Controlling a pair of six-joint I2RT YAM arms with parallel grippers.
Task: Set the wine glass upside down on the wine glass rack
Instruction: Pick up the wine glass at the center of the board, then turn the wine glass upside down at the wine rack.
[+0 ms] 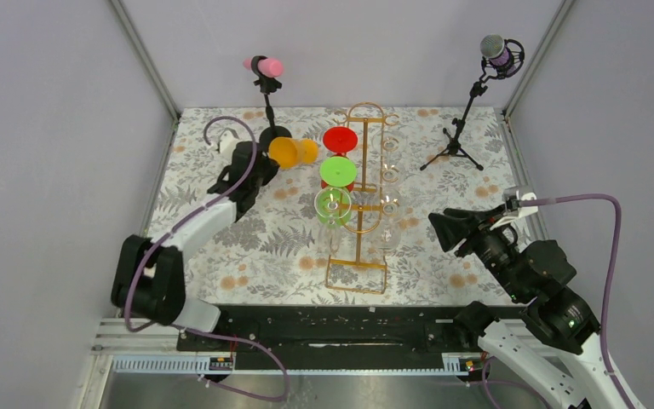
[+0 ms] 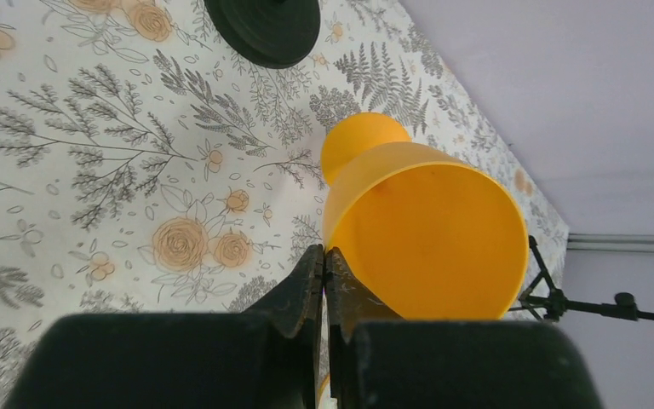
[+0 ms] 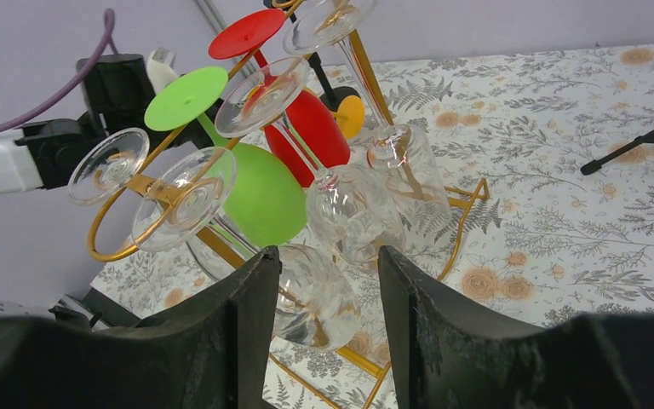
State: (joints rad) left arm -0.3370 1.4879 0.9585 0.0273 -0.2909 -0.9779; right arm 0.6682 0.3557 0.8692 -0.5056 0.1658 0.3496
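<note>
At the left of the top view the left gripper [image 1: 260, 168] reaches toward the upper middle of the floral cloth [image 1: 221, 230]. In the left wrist view its fingers [image 2: 306, 281] are pinched together on the rim of the orange wine glass [image 2: 426, 239]. The glass is tilted on its side, mouth toward the camera, and nothing is in its bowl. Its stem is hidden behind the bowl, and whether it touches the cloth cannot be told. It is just left of the wine glass rack [image 1: 364, 204] and apart from it. Behind it stands a pink microphone [image 1: 264, 66] on a round black base [image 2: 264, 30]. The gold rack in the middle of the frame carries upside-down glasses: a red glass [image 1: 340, 141], a green glass [image 1: 338, 171] and several clear glasses [image 3: 332, 213], all with empty bowls. From above, the clear ones on the rack's right side are hard to make out. The right gripper [image 3: 328, 273] sits right of the rack with its fingers spread apart and nothing between them. Its arm is cut off by the lower right edge. A purple microphone [image 1: 501, 51] stands at the upper right.
</note>
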